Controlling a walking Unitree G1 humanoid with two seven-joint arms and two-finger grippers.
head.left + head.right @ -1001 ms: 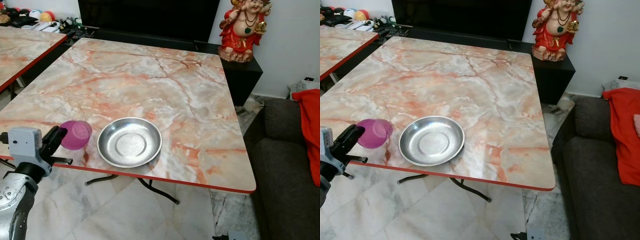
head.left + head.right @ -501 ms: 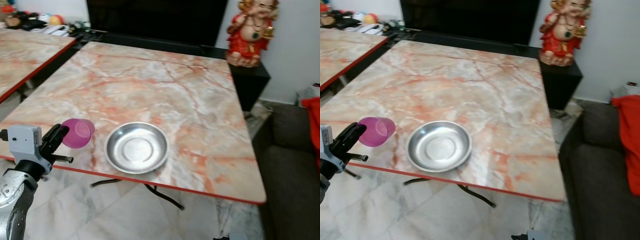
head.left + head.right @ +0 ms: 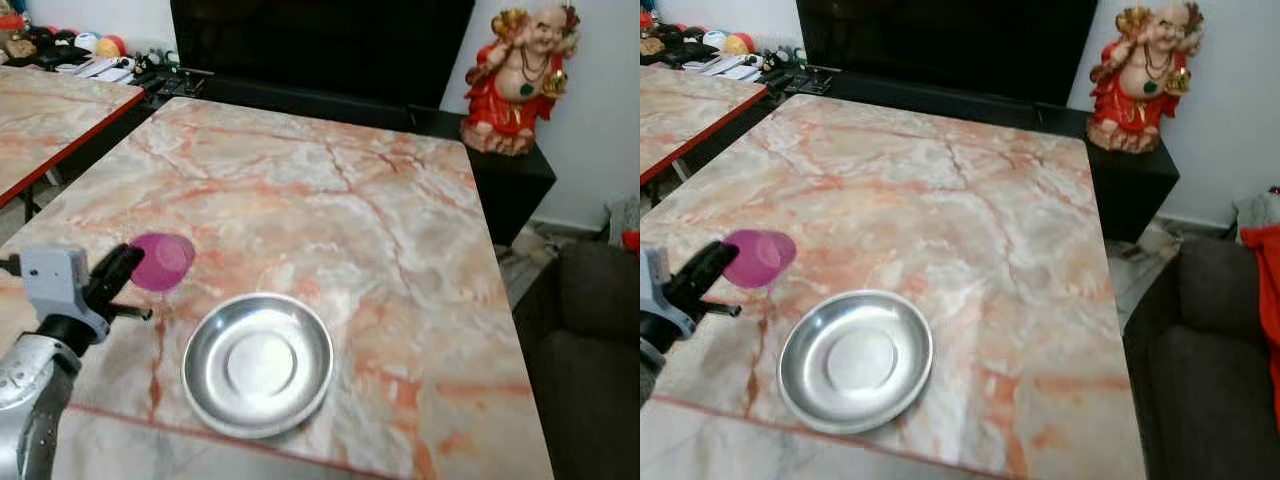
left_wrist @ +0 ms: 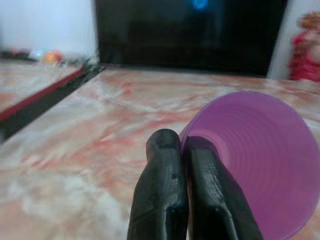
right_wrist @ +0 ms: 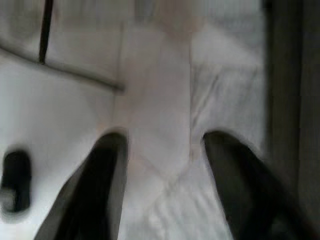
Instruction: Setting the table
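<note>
A purple plastic cup (image 3: 160, 261) hangs tilted above the left part of the marble table (image 3: 330, 200), its mouth toward my left gripper. My left gripper (image 3: 127, 264) is shut on the cup's rim; in the left wrist view its black fingers (image 4: 172, 195) pinch the purple wall (image 4: 255, 160). A round steel plate (image 3: 257, 363) lies near the table's front edge, right of the cup. My right gripper (image 5: 162, 145) hangs open over the pale floor tiles.
A red and gold statue (image 3: 520, 80) stands on a black cabinet (image 3: 500, 165) behind the table's far right corner. A dark screen (image 3: 320, 45) fills the back wall. A second marble table (image 3: 45, 110) is at the left, a grey sofa (image 3: 600, 340) at the right.
The camera has moved forward, so the table fills more of the view. My left gripper still holds the cup, now over the table further in from its front edge.
</note>
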